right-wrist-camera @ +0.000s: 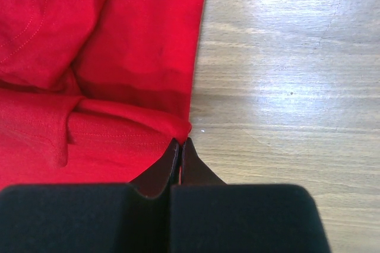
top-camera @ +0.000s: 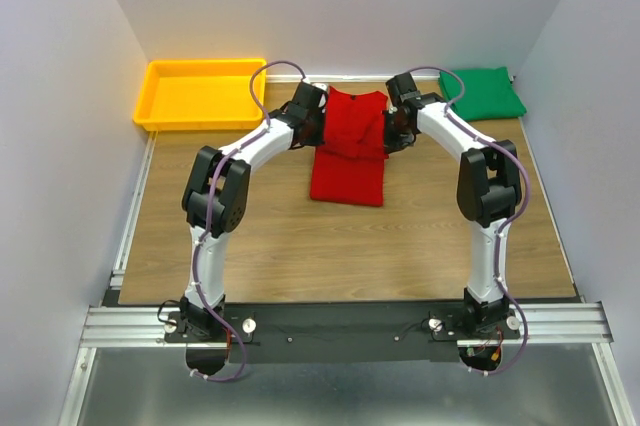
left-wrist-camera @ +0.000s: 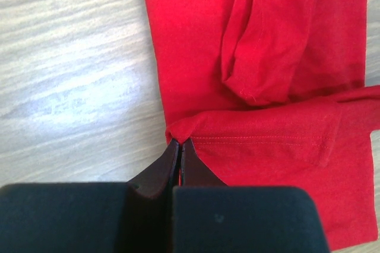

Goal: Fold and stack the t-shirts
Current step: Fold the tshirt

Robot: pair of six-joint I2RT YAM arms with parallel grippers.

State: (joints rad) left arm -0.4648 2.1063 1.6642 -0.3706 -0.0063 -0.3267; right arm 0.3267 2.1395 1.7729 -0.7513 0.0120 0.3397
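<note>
Tool L [left-wrist-camera: 179, 142], tool R [right-wrist-camera: 180, 141] tight on red tee [left-wrist-camera: 196, 39] — green tee [top-camera: 484, 92] top-cam only

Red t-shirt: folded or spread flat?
Partly folded: the red t-shirt is a narrow strip, sleeves folded in, left end effector and right end effector pinching corners.

Plain bright red soft cloth t-shirt [top-camera: 348, 174]: solid red, no print, matching red stitching. Folded soft cloth green t-shirt [top-camera: 484, 93]: solid green, no pattern. Rectangular yellow plastic tray [top-camera: 200, 96]: uniform yellow. Wooden table top [top-camera: 300, 236]: light brown, streaky grain. Left arm [top-camera: 250, 149], right arm [top-camera: 450, 131]: white shells, black joints, purple cables.
</note>
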